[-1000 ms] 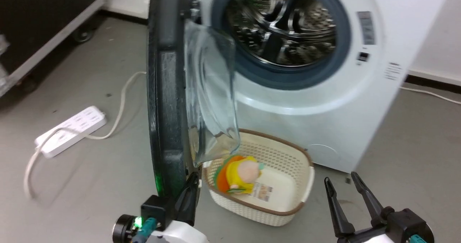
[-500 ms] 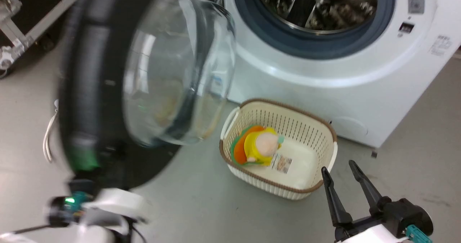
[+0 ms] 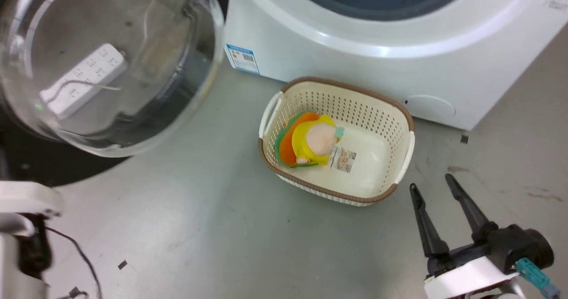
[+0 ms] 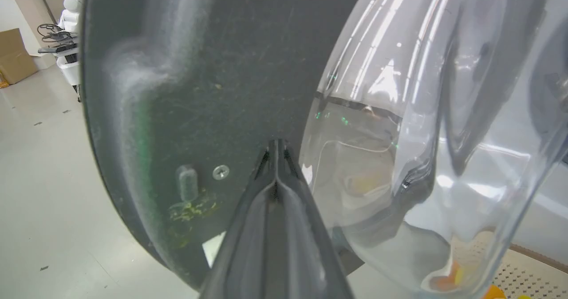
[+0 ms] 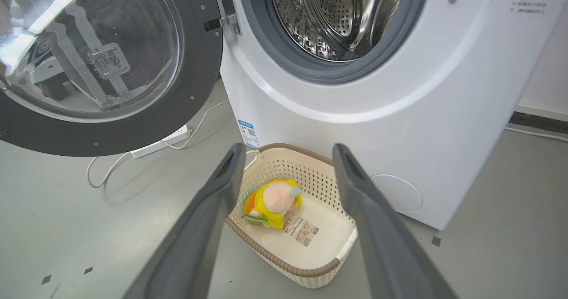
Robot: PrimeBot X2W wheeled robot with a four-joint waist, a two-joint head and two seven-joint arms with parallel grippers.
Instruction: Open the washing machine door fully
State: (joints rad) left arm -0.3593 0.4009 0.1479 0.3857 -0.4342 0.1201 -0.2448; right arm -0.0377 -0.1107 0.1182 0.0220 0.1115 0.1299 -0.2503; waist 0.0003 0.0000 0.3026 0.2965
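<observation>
Washing machine door (image 5: pixel 111 137) meets the left end effector (image 4: pixel 276 146) at its black inner rim. The fingers (image 4: pixel 266 228) are pressed together with their tips against it, apparently to push rather than grasp. The door stands swung wide, left of the open drum (image 5: pixel 337 19). The right end effector (image 3: pixel 430 181), spread apart, idles above the floor (image 3: pixel 222 223) beside the basket (image 3: pixel 337 196), clear of the swing.
</observation>
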